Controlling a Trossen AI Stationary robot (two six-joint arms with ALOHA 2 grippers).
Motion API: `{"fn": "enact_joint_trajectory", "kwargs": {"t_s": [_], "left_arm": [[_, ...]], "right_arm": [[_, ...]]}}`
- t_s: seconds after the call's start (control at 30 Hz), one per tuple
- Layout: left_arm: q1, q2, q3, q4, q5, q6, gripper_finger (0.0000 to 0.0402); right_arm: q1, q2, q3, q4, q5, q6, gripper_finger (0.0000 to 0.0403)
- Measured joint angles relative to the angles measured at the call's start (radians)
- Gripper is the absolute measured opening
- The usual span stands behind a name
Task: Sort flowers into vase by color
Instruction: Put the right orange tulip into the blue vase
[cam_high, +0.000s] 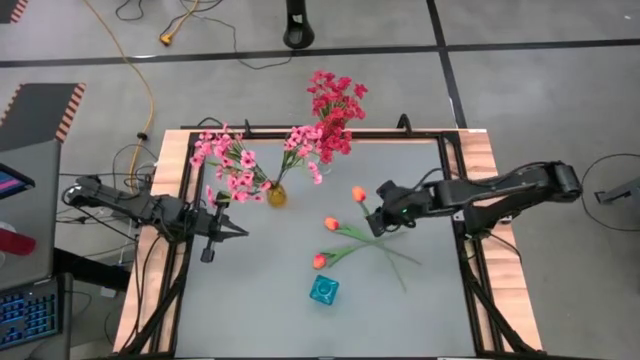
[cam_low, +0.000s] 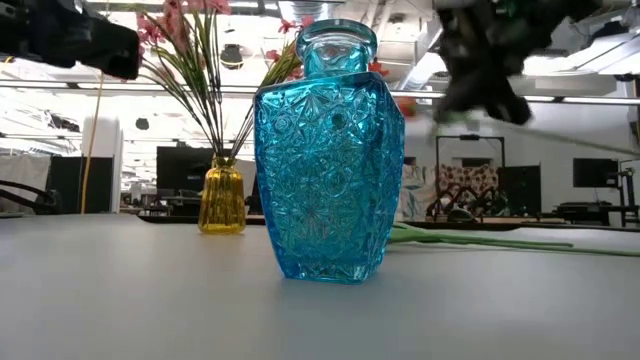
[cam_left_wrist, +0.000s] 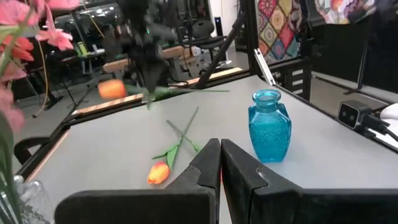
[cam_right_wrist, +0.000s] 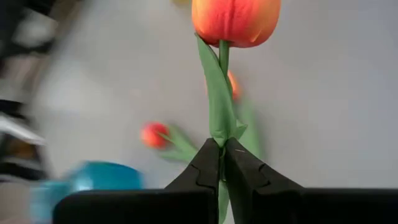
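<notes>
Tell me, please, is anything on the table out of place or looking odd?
Nothing is damaged or spilled. Two orange tulips lie flat on the table, not yet in a vase. The blue vase stands upright but empty. The right gripper holds a third tulip by its stem; the left gripper waits shut.

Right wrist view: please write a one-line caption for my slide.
Right gripper shut on the stem of an orange tulip, above two more tulips on the grey table.

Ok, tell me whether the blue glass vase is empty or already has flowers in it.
Empty. The blue cut-glass vase stands upright with nothing in its neck; two orange tulips lie on the table, a third in the right tool.
</notes>
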Motion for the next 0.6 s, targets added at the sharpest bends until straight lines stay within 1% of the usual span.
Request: {"fn": "enact_joint_trajectory", "kwargs": {"t_s": [0.1, 0.2, 0.43, 0.53, 0.6], "left_arm": [[0.0, -0.028, -0.03, 0.028, 0.0, -0.01, 0.0], [0.0, -0.047, -0.049, 0.043, 0.016, -0.013, 0.0], [0.0, -0.05, -0.058, 0.037, 0.025, -0.033, 0.0], [0.0, -0.049, -0.058, -0.007, 0.009, -0.046, 0.0], [-0.001, -0.049, -0.058, -0.071, -0.034, -0.1, 0.0]], "right_arm": [[0.006, -0.052, 0.0, 0.122, 0.003, -0.078, 0.004], [0.021, -0.084, 0.001, 0.283, 0.003, -0.19, 0.004], [0.097, -0.069, 0.004, 0.688, 0.003, -0.484, 0.004], [0.134, -0.046, 0.003, 0.778, 0.003, -0.57, 0.004], [0.15, -0.033, 0.003, 0.798, 0.003, -0.595, 0.004]]}}
